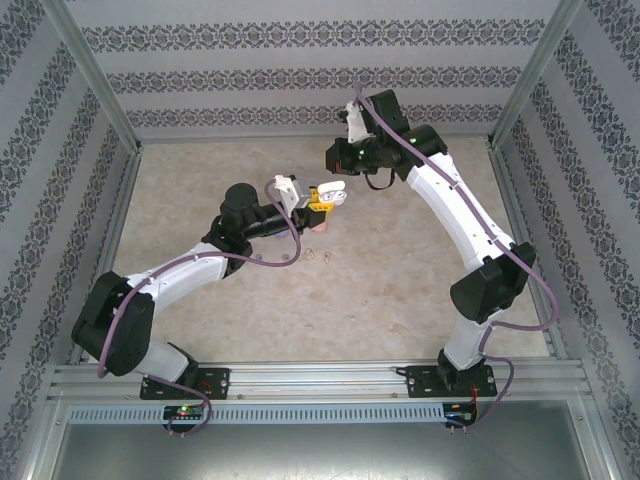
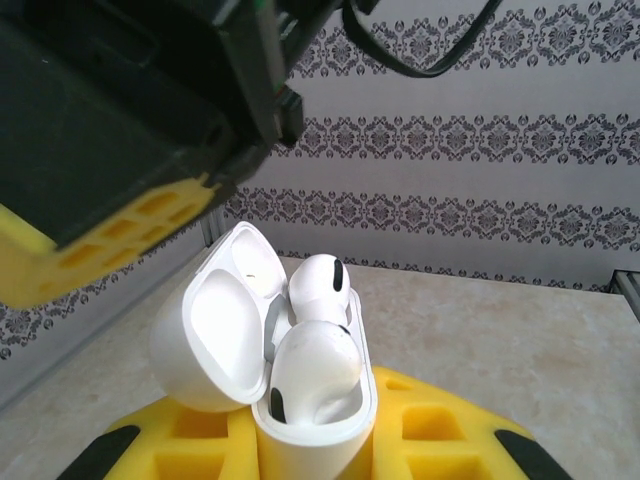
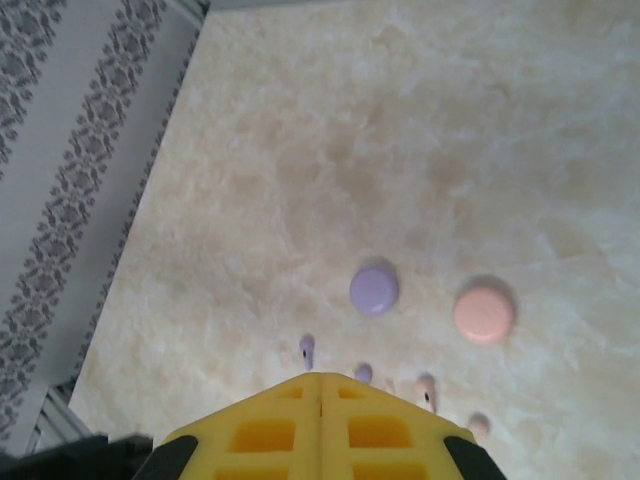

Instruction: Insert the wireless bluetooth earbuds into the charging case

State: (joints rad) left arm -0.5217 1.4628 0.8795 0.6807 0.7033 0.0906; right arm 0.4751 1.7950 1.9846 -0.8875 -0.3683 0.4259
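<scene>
As the left gripper (image 1: 321,204) pinches the open case (image 2: 322,445), white earbuds (image 2: 315,365) sit heads-out, right gripper (image 3: 320,388) closed.

white case (image 2: 215,340): base cut off by the bottom edge of the left wrist view; lower sides hidden by the left gripper (image 2: 318,430).
2 white earbuds (image 2: 318,285): stems hidden down in the case.
right gripper (image 3: 320,425): cut off by the bottom edge of its own view; in the left wrist view blurred, cut off top and left.
purple earbud (image 3: 363,373): lower part hidden behind the yellow fingers (image 3: 260,435).
loose earbuds (image 1: 311,252): small in the top view.
</scene>
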